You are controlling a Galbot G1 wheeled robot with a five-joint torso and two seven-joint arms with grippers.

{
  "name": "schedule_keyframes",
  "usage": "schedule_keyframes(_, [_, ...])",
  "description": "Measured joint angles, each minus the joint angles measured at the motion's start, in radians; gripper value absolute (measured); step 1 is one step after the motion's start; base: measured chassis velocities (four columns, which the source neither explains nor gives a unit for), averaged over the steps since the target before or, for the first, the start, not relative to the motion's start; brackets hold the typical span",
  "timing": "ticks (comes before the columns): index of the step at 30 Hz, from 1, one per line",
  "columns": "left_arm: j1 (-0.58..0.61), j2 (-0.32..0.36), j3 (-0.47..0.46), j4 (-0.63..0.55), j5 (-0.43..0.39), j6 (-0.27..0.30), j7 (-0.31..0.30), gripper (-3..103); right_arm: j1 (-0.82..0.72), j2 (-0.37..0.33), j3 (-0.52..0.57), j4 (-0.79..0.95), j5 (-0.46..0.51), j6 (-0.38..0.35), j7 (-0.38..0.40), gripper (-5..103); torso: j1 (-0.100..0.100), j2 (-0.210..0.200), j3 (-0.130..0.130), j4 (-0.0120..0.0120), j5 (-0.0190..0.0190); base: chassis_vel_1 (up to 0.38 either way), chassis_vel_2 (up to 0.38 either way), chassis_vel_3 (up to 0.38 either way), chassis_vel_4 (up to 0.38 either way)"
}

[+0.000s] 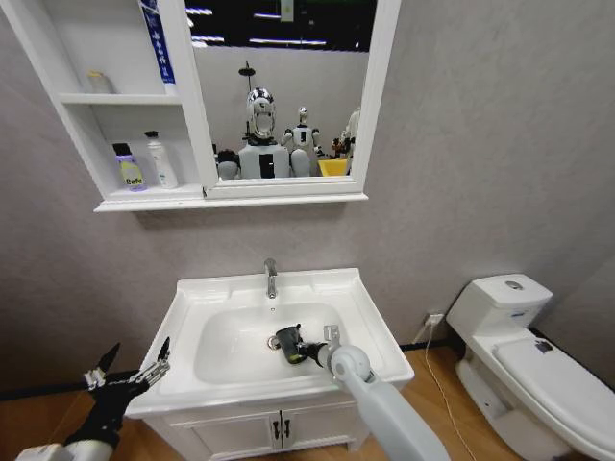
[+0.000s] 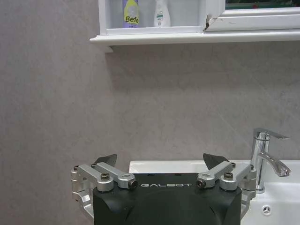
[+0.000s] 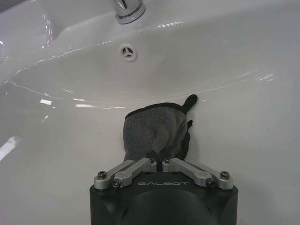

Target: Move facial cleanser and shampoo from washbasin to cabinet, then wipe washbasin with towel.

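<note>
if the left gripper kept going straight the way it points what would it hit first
Probably the grey wall behind the washbasin. The left gripper, open, points over the basin's left edge toward the wall under the cabinet; nothing closer shows, though depth is unclear.

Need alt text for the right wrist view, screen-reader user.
The right gripper is shut on a dark grey towel, holding it at the bottom of the white washbasin bowl. Beyond the towel sit the round overflow hole and the base of the chrome tap.
</note>
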Motion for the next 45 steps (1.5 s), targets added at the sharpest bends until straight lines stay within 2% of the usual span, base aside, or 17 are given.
schedule_keyframes(20, [0.0,0.0,0.0,0.0,0.0,0.0,0.0,100,0.103,0.098,-0.141,-0.109,0.007,0.071,-0.156,0,0.0,0.0,0.0,0.0,-0.0001,0.0,0.0,0.0,0.0])
schedule_keyframes(30, [0.0,0.0,0.0,0.0,0.0,0.0,0.0,100,0.107,0.107,-0.112,-0.164,-0.001,0.074,-0.143,0,0.0,0.0,0.0,0.0,0.0,0.0,0.0,0.0,0.0])
schedule_keyframes(36, [0.0,0.0,0.0,0.0,0.0,0.0,0.0,100,0.087,0.078,-0.08,-0.13,0.058,0.027,-0.056,0,0.0,0.0,0.0,0.0,0.0001,0.0,0.0,0.0,0.0])
schedule_keyframes(45, [0.0,0.0,0.0,0.0,0.0,0.0,0.0,100,0.019,0.029,-0.006,-0.032,0.064,0.006,-0.006,0,0.0,0.0,0.0,-0.0001,0.0002,0.0,0.0,0.0,0.0])
